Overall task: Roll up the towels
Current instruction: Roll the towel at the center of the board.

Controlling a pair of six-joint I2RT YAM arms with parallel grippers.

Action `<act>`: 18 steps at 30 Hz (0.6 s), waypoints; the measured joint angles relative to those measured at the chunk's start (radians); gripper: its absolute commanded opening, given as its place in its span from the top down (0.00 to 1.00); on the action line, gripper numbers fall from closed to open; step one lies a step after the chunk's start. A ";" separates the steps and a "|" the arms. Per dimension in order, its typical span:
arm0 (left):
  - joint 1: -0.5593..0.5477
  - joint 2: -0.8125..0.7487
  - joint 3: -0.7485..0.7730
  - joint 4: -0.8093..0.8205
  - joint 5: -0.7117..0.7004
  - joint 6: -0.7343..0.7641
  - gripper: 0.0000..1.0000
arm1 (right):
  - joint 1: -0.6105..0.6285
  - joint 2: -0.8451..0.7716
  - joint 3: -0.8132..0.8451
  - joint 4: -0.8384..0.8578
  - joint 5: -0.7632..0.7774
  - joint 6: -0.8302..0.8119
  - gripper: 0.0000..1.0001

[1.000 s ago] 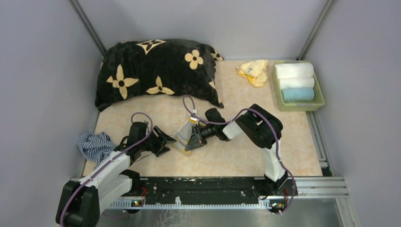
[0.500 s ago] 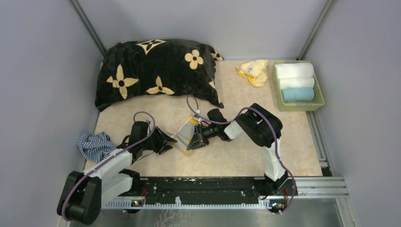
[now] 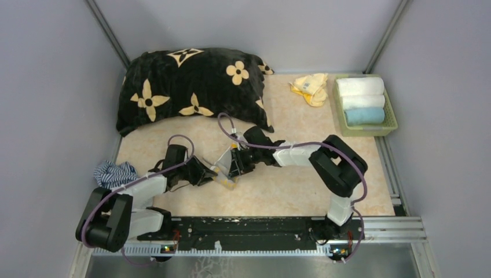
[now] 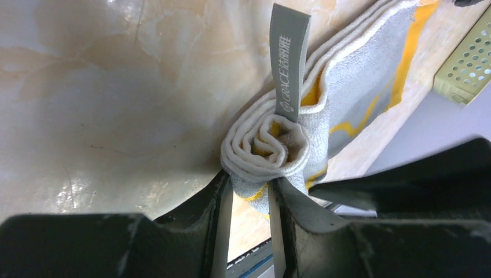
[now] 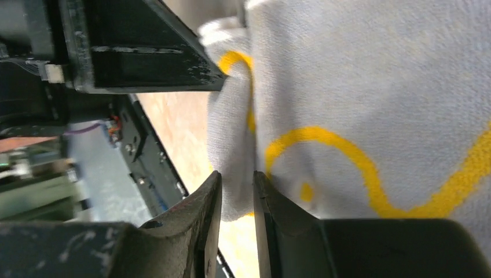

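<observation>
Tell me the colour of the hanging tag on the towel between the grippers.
Grey with white lettering; the hanging tag shows best in the left wrist view.

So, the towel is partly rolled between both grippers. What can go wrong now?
The left gripper pinches only the lower edge of the rolled grey-and-yellow towel, so the coil may slip and loosen.
The right gripper is opening and holds nothing; the towel could shift on that side.
The grey tag sticks out and may catch.
</observation>
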 measured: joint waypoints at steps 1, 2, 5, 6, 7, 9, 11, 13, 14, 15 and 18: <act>0.000 0.004 0.003 -0.001 -0.001 0.000 0.66 | 0.022 -0.027 0.015 -0.044 0.055 -0.036 0.67; 0.000 0.008 0.006 -0.003 -0.001 0.000 0.66 | 0.047 -0.052 0.027 -0.079 0.108 -0.069 0.65; 0.000 0.019 0.017 -0.013 -0.001 -0.003 0.66 | 0.134 -0.124 0.049 -0.167 0.284 -0.164 0.61; 0.000 0.022 0.019 -0.013 -0.001 -0.003 0.66 | 0.167 -0.145 0.055 -0.196 0.346 -0.196 0.60; 0.000 0.024 0.021 -0.014 0.000 -0.003 0.66 | 0.192 -0.160 0.061 -0.219 0.395 -0.222 0.60; 0.000 0.028 0.023 -0.015 0.000 -0.004 0.66 | 0.258 -0.183 0.081 -0.264 0.513 -0.285 0.60; 0.000 0.032 0.026 -0.016 0.000 -0.006 0.65 | 0.319 -0.185 0.109 -0.290 0.608 -0.342 0.60; 0.000 0.038 0.029 -0.015 0.001 -0.008 0.65 | 0.375 -0.185 0.131 -0.308 0.687 -0.394 0.61; 0.000 0.040 0.031 -0.016 0.002 -0.010 0.65 | 0.412 -0.179 0.146 -0.319 0.740 -0.431 0.61; 0.000 0.043 0.032 -0.015 0.002 -0.010 0.65 | 0.418 -0.176 0.149 -0.320 0.748 -0.438 0.62; 0.000 0.045 0.034 -0.016 0.003 -0.011 0.65 | 0.461 -0.129 0.179 -0.330 0.819 -0.483 0.62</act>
